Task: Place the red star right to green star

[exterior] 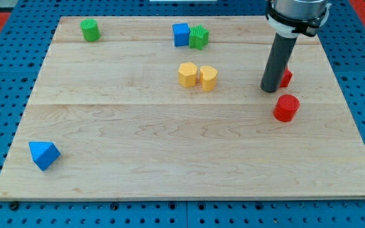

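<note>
My tip (270,90) rests on the board at the view's right. A red block (287,78), mostly hidden behind the rod so its shape cannot be made out, touches or nearly touches the tip's right side. A red cylinder-like block (286,107) lies just below and to the right of the tip, apart from it. The green star (199,37) sits near the top centre, far to the left of and above the tip, touching a blue cube (181,34) on its left.
Two yellow blocks (187,74) (208,78) sit side by side below the green star. A green cylinder-like block (89,30) is at the top left. A blue triangular block (44,154) lies at the bottom left. The board's right edge (344,95) is near the red blocks.
</note>
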Action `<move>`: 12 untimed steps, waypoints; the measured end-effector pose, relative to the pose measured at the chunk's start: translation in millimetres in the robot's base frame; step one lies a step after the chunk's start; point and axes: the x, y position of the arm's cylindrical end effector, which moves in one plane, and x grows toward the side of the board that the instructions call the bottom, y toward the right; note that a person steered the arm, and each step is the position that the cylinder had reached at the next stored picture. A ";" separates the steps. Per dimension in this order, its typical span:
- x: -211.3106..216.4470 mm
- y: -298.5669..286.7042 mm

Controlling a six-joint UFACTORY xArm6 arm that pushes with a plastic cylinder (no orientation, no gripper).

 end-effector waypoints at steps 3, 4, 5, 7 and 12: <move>-2.6 16.7; -14.2 16.7; -16.7 19.1; -16.6 23.6; -71.7 30.9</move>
